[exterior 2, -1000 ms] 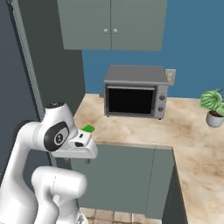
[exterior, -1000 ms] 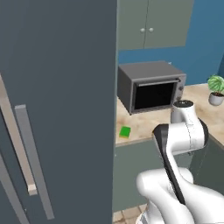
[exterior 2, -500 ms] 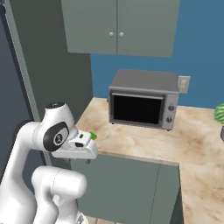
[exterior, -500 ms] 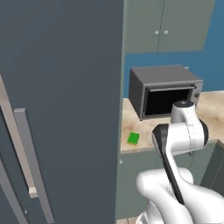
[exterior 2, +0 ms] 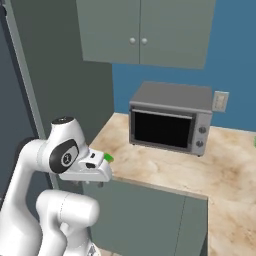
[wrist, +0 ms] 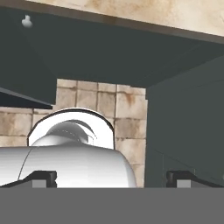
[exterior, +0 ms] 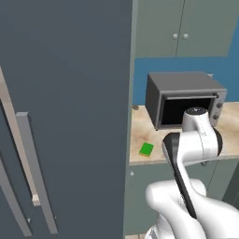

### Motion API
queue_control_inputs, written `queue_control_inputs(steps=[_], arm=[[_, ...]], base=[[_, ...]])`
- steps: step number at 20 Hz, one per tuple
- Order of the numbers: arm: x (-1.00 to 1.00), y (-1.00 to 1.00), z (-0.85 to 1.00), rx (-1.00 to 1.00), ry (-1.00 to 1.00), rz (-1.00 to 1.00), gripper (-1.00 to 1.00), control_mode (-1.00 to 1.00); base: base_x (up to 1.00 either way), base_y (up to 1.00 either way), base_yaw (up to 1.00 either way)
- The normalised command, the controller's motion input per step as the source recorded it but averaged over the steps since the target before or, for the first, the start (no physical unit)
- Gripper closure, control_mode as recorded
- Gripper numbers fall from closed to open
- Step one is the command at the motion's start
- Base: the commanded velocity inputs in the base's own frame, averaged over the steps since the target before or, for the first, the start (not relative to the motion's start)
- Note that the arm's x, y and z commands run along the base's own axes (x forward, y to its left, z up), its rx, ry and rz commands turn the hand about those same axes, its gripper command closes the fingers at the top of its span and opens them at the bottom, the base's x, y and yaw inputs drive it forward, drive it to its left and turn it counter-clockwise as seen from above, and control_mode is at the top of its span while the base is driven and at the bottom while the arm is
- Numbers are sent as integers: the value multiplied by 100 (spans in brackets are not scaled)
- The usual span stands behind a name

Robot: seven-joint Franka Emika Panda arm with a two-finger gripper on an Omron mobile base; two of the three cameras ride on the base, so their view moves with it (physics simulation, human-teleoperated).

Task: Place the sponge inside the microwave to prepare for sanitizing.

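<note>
Left base view: you see the small flat bright-green rectangular sponge [exterior: 146,149] lying on the beige stone-patterned worktop [exterior: 140,133], near its front edge and close to the tall dark grey cabinet panel [exterior: 65,107] on the left. Behind it and to the right, well apart from it, a freestanding grey box oven with a dark glass door [exterior: 184,99] stands with its door closed against the blue wall [exterior: 140,81]. Your white arm rises in front of the worktop's right part. In the right base view, only a corner of the sponge [exterior 2: 108,157] shows past the arm's wrist, and grey-green upper cupboards with round knobs [exterior 2: 145,30] hang above the box oven [exterior 2: 171,118]. In the hand view, your fingers [wrist: 113,178] are spread wide apart with nothing between them, pointing down toward tan floor tiles [wrist: 100,103] and dark lower cabinet fronts [wrist: 183,131] below the worktop edge.
</note>
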Motion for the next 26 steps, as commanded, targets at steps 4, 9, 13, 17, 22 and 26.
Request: queue_control_inputs(steps=[4,9,13,17,22,26], arm=[[0,0,0,0,0,0,-100,100],[0,0,0,0,0,0,-100,100],[0,0,0,0,0,0,-100,100],[0,0,0,0,0,0,-100,100],[0,0,0,0,0,0,-100,100],[0,0,0,0,0,0,-100,100]], base=[[67,-34,12],[62,-40,7],[87,-56,0],[76,-81,0],[19,-88,-3],[2,0,0]])
